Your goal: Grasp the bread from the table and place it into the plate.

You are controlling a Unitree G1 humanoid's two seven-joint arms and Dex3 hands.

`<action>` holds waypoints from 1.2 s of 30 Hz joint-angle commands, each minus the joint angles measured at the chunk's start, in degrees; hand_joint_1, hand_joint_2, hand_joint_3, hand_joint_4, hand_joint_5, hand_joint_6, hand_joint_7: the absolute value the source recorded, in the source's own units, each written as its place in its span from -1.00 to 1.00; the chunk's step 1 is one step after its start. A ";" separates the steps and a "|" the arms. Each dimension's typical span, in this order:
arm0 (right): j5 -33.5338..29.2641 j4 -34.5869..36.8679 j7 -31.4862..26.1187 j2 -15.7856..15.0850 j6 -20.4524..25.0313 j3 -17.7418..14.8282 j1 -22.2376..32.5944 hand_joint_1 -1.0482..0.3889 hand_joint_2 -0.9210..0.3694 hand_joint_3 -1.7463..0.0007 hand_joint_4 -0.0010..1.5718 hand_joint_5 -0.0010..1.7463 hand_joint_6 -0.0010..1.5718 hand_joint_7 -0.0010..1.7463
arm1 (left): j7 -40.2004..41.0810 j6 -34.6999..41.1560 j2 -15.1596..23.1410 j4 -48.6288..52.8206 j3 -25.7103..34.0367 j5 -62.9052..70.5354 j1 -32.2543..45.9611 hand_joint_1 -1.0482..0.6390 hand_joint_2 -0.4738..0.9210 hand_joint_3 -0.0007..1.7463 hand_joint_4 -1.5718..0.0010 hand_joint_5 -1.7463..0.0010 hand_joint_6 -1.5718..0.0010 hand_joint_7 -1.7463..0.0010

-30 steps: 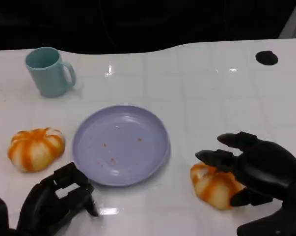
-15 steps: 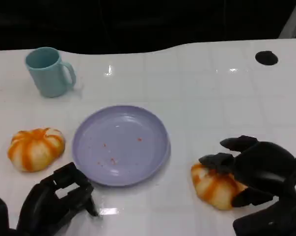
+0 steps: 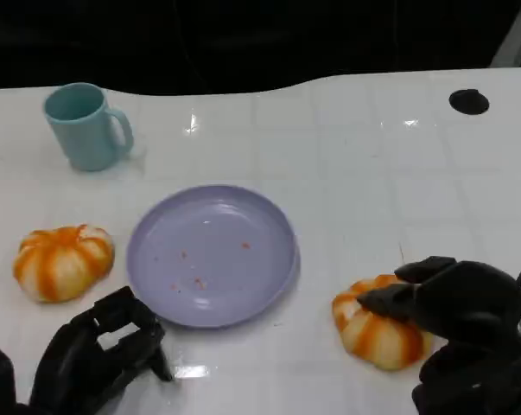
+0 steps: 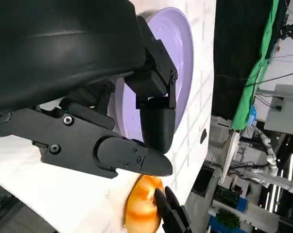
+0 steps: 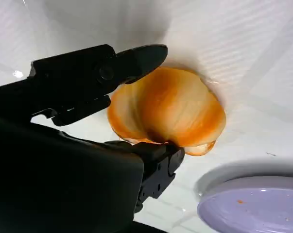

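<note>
The glossy white table (image 3: 372, 164) carries a round lavender plastic plate (image 3: 212, 255) at its middle, with a second orange-striped bun (image 3: 63, 261) to the plate's left and a pale blue mug (image 3: 87, 126) well beyond it. The robot's black right hand (image 3: 454, 303) reaches over the orange-and-cream pumpkin-shaped bread roll (image 3: 377, 328), which lies on the table right of the plate, long axis running left to right; its fingers (image 5: 136, 58) bracket the roll, though whether they grip it cannot be told. The black left hand (image 3: 96, 350) rests near the plate's front-left rim, fingers curled in on nothing.
</note>
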 commanded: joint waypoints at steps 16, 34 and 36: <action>0.63 3.42 -9.01 0.71 -1.85 1.62 -1.50 0.01 -1.00 0.93 -0.41 -0.84 -0.39 -0.95 | 0.02 0.42 0.34 0.09 -0.08 0.10 0.93 -0.59 0.97 -1.00 0.04 -0.93 0.10 -0.61; -0.72 28.49 -36.57 5.43 -10.75 6.19 -9.14 0.27 -0.78 0.34 0.08 0.96 0.19 0.25 | 0.51 0.81 0.29 -0.80 -0.20 0.23 1.35 -0.72 0.90 -1.00 0.04 -0.94 0.10 -0.60; -0.79 29.83 -37.75 5.71 -10.57 6.64 -9.74 0.27 -0.71 0.24 0.07 0.99 0.05 0.56 | 0.67 0.91 0.29 -0.87 -0.26 0.32 1.38 -0.74 0.88 -1.00 0.03 -0.93 0.10 -0.60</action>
